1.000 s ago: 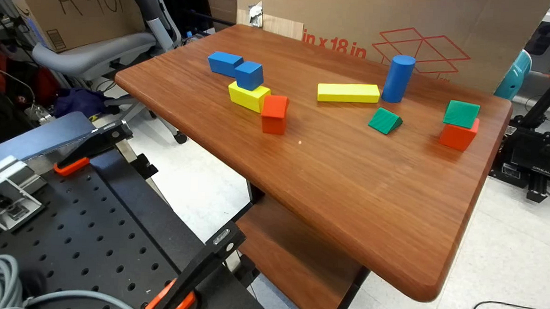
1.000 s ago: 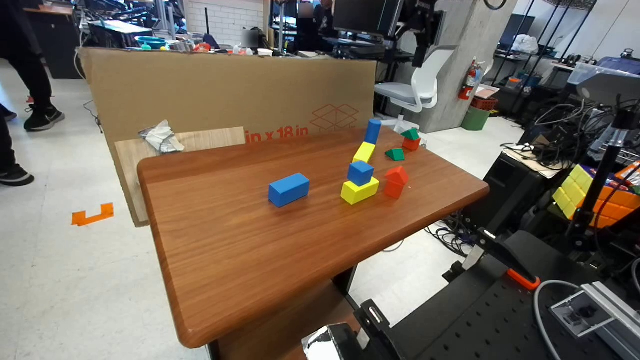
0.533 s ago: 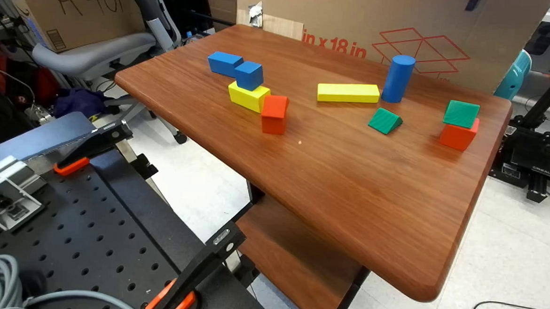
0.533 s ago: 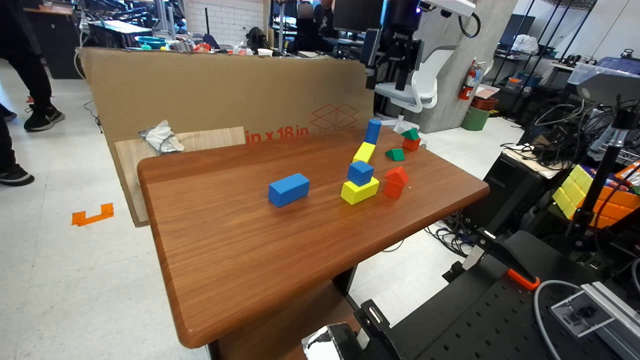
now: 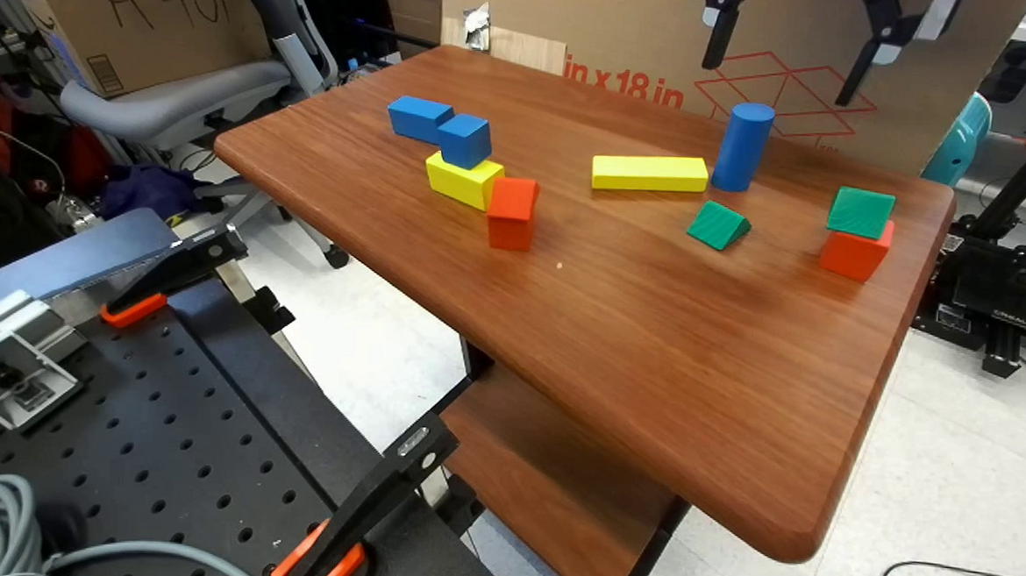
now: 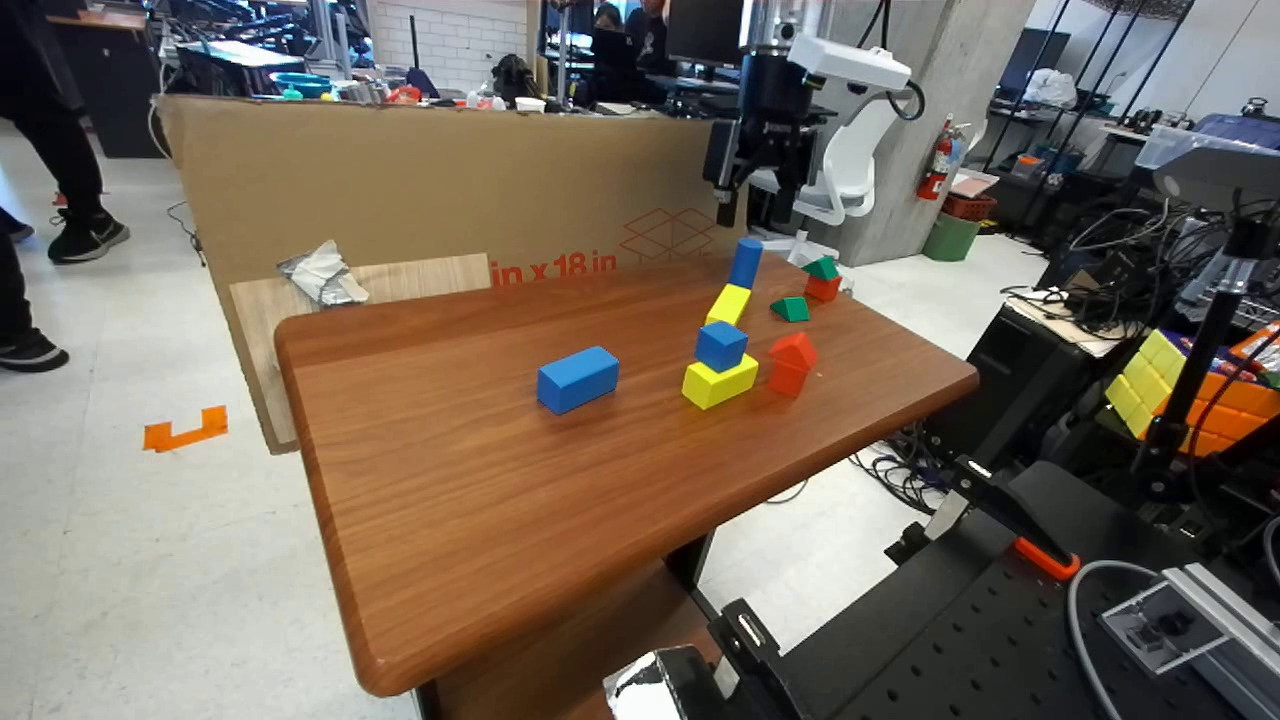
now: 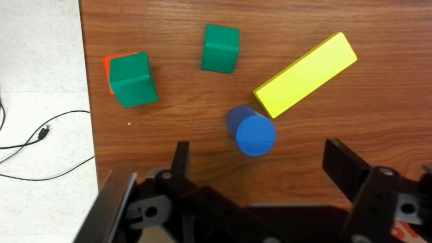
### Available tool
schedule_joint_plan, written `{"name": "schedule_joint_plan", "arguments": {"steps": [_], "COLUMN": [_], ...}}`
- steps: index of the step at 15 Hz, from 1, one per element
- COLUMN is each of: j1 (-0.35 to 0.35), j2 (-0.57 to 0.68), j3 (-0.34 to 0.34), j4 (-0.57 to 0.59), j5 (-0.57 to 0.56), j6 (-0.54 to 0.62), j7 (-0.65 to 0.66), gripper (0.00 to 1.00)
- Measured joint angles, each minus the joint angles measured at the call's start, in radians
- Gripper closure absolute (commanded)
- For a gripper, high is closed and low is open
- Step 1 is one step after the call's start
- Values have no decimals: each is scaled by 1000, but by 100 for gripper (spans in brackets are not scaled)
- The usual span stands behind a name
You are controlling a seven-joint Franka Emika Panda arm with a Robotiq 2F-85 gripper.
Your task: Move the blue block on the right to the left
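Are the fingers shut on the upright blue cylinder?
No, in the wrist view the fingers stand wide apart, with tabletop showing between each and the blue cylinder.

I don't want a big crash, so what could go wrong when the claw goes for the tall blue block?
The tall blue block stands upright and narrow, so a nudge from the open claw might tip it. The yellow bar lies close beside it, so the claw could bump that too. Later, a low swing might knock the small blue block off the yellow block under it.
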Motion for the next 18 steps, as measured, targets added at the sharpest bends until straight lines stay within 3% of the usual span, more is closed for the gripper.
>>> {"name": "schedule_joint_plan", "arguments": {"steps": [5, 7, 13, 15, 18], "j1": [2, 5, 11, 12, 15], "j2": [37, 46, 55, 55, 54], "j3": [0, 0, 6, 9, 13], "j4": [14, 19, 19, 19, 19], "j5": [-36, -53, -86, -91, -92], "j6": [-1, -1, -1, -1, -1], "j7": [0, 2, 9, 10, 11], "gripper": [0, 28, 75, 88, 92]}}
